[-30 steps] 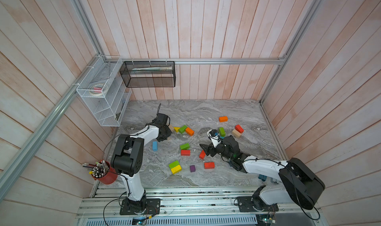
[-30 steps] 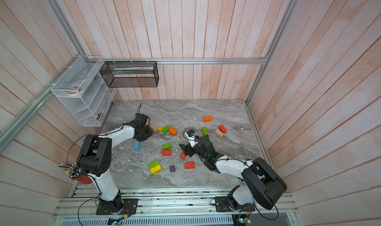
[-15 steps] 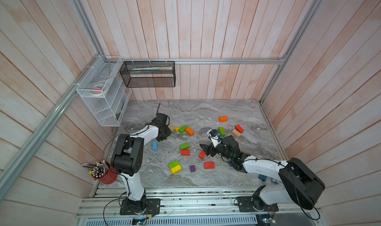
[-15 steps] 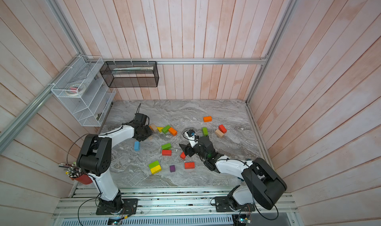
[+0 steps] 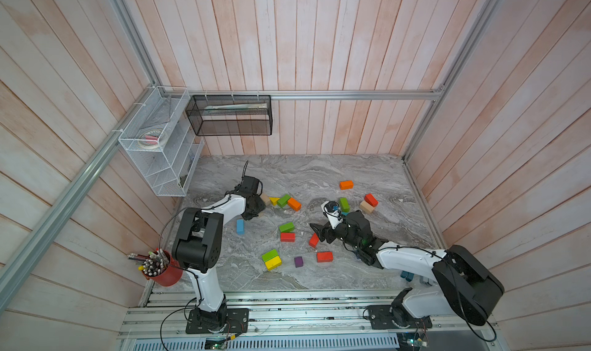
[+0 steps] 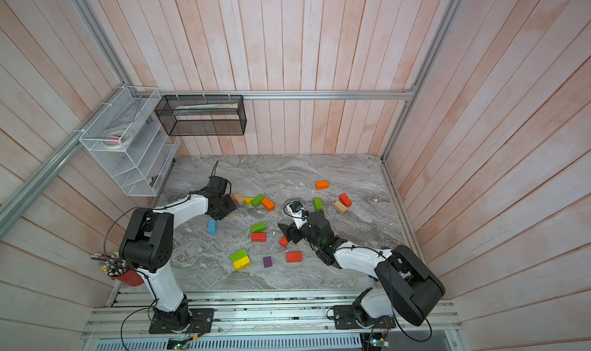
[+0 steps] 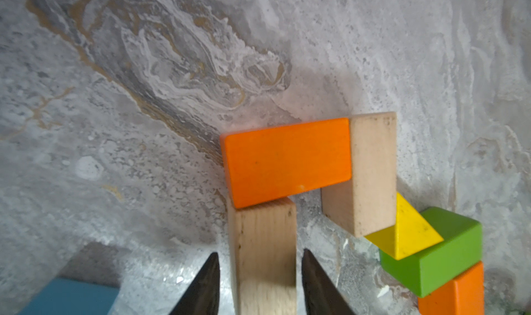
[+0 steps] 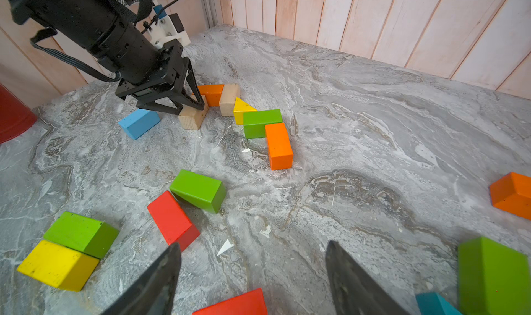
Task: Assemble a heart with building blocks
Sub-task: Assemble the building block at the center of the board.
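Left end effector loosely straddles tan block, partly cut off; right end effector gapes wide, empty.

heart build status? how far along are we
Done: one run of six adjoining blocks, from the end tan block through orange brick, tan brick, yellow wedge and green brick to a second orange brick.
In hand: left tool straddles the end tan block, fingers clear of it. Right tool is open and empty.
Left: most of the outline. Blue brick, purple cube, red bricks and others lie loose.
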Available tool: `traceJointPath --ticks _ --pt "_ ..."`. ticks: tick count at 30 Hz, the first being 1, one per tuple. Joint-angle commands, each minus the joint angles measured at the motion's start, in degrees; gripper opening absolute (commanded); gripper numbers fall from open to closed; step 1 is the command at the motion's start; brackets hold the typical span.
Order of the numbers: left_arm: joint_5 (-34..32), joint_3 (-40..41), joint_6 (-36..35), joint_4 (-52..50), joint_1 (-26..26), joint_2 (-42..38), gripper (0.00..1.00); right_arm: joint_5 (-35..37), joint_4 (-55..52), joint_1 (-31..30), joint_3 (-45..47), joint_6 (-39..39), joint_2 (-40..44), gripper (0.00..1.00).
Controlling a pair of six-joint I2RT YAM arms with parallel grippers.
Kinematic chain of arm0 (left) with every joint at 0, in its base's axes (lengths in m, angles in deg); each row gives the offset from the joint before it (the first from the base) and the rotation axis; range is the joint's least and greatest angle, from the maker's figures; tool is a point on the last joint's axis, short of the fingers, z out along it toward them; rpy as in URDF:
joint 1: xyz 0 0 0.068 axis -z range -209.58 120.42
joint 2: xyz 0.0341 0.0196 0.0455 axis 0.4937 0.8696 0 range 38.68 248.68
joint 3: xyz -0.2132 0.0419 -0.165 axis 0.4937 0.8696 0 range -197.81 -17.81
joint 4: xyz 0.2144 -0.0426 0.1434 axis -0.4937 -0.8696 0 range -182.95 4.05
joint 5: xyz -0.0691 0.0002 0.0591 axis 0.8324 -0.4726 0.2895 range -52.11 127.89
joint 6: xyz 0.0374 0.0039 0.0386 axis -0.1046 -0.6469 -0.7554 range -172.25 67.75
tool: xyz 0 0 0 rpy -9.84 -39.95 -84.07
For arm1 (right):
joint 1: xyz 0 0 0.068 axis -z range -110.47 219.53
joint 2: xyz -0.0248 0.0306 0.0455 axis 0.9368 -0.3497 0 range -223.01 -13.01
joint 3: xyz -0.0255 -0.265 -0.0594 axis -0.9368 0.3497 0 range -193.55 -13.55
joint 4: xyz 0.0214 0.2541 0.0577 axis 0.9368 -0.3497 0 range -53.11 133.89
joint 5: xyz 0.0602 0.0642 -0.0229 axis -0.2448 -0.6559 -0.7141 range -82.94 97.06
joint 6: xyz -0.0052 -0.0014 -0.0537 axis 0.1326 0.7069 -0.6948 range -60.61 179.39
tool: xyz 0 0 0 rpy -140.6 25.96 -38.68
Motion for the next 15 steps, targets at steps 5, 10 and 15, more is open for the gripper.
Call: traceJointPath --ticks 5,10,15 --pt "1.9 -0.1 -2.8 -0.2 1.6 -5.0 0.55 0.3 -0.5 -0.3 -0.9 -0.2 -0.2 0.79" --pt "4.6 2.2 -8.0 -1.0 3.2 -9.9 0.57 -0.8 -0.3 -0.4 -0.8 -0.2 0.0 0.79" --pt "10.4 3.8 -18.5 -3.9 4.2 -13.8 0.57 -2.1 0.6 -0.4 0.0 -0.2 0.7 0.79"
